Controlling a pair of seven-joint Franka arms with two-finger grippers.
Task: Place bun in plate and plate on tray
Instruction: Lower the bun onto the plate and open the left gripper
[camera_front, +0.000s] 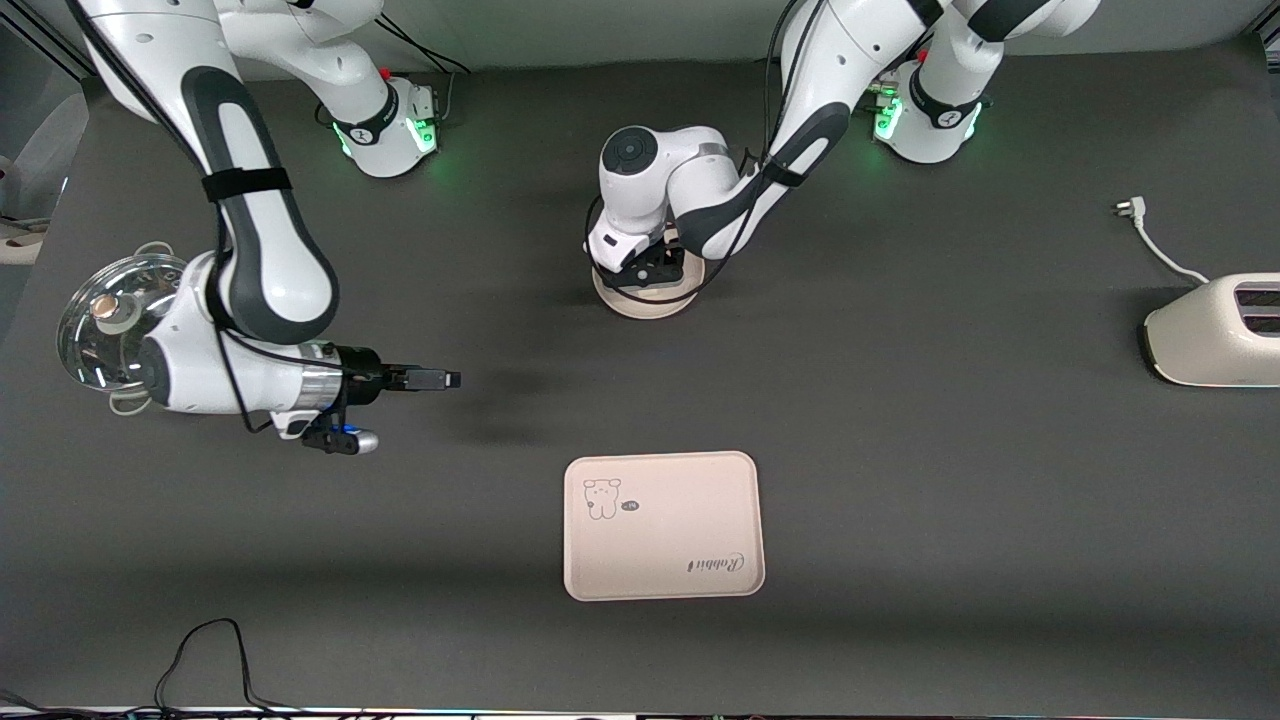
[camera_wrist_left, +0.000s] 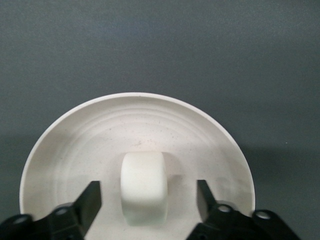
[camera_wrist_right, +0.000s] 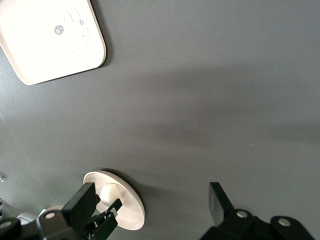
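My left gripper (camera_wrist_left: 147, 200) sits low over the round cream-beige plate (camera_front: 640, 300), fingers spread apart on either side of the small off-white oblong bun (camera_wrist_left: 144, 187) lying in it, untouched. My right gripper (camera_front: 440, 379) moves open over bare mat, with the rectangular cream tray (camera_front: 663, 526) lying empty, nearer the front camera than the plate and well apart from it. A white toaster (camera_front: 1215, 340) stands on the left arm's side, a glass lid (camera_front: 115, 325) on the right arm's.

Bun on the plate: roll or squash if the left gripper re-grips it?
The small off-white rounded bun looks soft, so probably squashes. It lies flat on the round cream plate between the open left gripper, so rolling seems unlikely.
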